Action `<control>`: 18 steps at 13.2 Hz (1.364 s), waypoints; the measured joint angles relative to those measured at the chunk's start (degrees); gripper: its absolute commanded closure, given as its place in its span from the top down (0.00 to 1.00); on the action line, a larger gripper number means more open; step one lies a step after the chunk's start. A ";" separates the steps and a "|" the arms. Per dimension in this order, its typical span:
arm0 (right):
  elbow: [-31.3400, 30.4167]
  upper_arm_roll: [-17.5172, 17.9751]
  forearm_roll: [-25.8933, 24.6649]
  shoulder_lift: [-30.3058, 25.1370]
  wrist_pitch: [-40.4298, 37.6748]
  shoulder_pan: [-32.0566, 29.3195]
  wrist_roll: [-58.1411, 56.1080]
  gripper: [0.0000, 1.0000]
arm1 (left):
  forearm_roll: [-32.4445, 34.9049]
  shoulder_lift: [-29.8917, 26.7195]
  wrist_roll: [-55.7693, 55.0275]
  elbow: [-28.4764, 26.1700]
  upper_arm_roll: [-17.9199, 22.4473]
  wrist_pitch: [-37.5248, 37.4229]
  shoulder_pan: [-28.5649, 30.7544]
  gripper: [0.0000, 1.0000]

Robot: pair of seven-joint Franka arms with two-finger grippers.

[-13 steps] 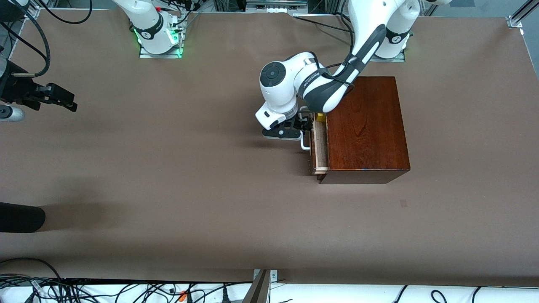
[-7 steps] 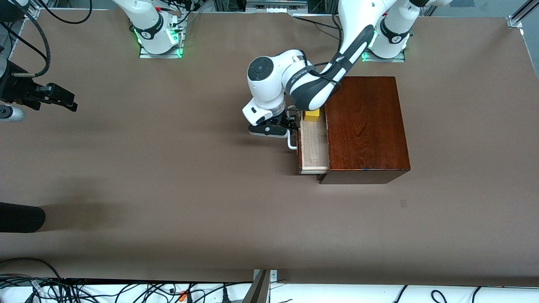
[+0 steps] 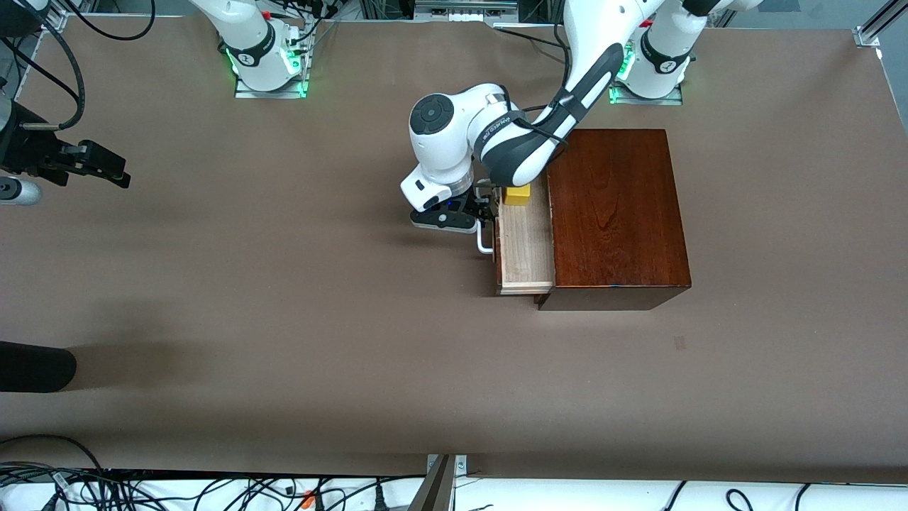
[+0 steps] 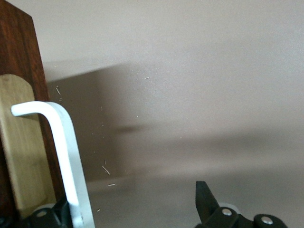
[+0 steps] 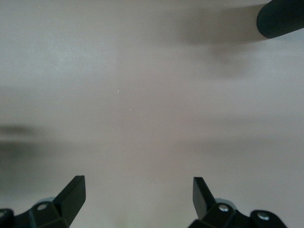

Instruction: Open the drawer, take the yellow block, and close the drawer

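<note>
The dark reddish-brown box (image 3: pixel 617 213) stands toward the left arm's end of the table. Its drawer (image 3: pixel 526 248) is pulled partly out and shows a pale wooden inside. The yellow block (image 3: pixel 516 195) lies in the drawer at the end farther from the front camera. My left gripper (image 3: pixel 484 211) is at the white handle (image 3: pixel 484 241). In the left wrist view the handle (image 4: pixel 66 156) runs just inside one finger (image 4: pixel 54 213), with the other finger (image 4: pixel 204 197) far off, so my left gripper (image 4: pixel 133 202) is open. My right gripper (image 3: pixel 106 170), seen too in its wrist view (image 5: pixel 137 194), is open, empty and waits.
A black rounded object (image 3: pixel 35 365) lies at the table edge at the right arm's end, nearer to the front camera; it also shows in the right wrist view (image 5: pixel 282 19). Cables run along the near table edge. Both arm bases stand at the table's back edge.
The drawer has slid farther out of the box toward the right arm's end, with my left gripper moving along at the handle. More of the yellow block shows. The right arm has not moved.
</note>
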 measured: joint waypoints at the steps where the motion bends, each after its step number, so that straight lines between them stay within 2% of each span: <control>1: 0.00 0.00 0.00 0.00 0.00 0.00 0.00 1.00 | 0.00 0.02 0.01 0.08 0.00 -0.22 -0.04 1.00; 9: 0.00 0.00 0.00 0.00 -0.02 0.00 0.00 1.00 | -0.10 -0.35 0.03 2.65 -0.83 -5.36 -0.66 1.00; 15: 0.00 0.00 0.00 0.01 -0.02 0.00 0.02 1.00 | -0.15 -5.17 1.39 3.86 -0.83 -12.17 -0.29 1.00; 18: 0.03 0.01 0.02 -0.01 -0.11 0.00 0.33 1.00 | -1.72 -10.04 5.80 4.26 -0.85 -18.36 2.68 1.00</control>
